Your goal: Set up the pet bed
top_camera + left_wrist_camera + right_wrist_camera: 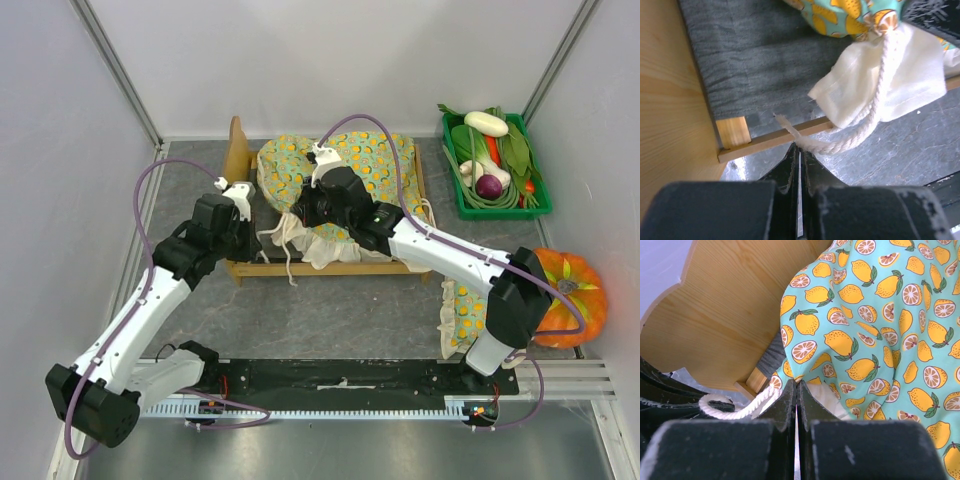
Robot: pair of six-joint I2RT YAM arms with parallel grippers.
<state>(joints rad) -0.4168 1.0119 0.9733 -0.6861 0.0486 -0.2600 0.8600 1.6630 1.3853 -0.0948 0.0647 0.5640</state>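
Observation:
The pet bed (pixel 330 267) is a light-wood frame with a wavy headboard (pixel 238 150) on its left and a dark grey base (pixel 755 60). A lemon-print blanket (pixel 370 165) with white lining (pixel 860 80) covers most of it. My left gripper (pixel 799 146) is at the bed's front-left corner, shut on a white cord (pixel 865 125) that hangs from the blanket over the front rail (pixel 765 140). My right gripper (pixel 797 383) is shut on the blanket's edge (pixel 880 315) near the headboard (pixel 725 315). In the top view, the left gripper (pixel 255 225) and the right gripper (pixel 303 212) are close together.
A matching small pillow (pixel 463 310) lies on the table under the right arm. A green tray (pixel 462 205) of toy vegetables stands at the back right, and an orange pumpkin (pixel 578 290) sits at the right edge. White walls enclose the table.

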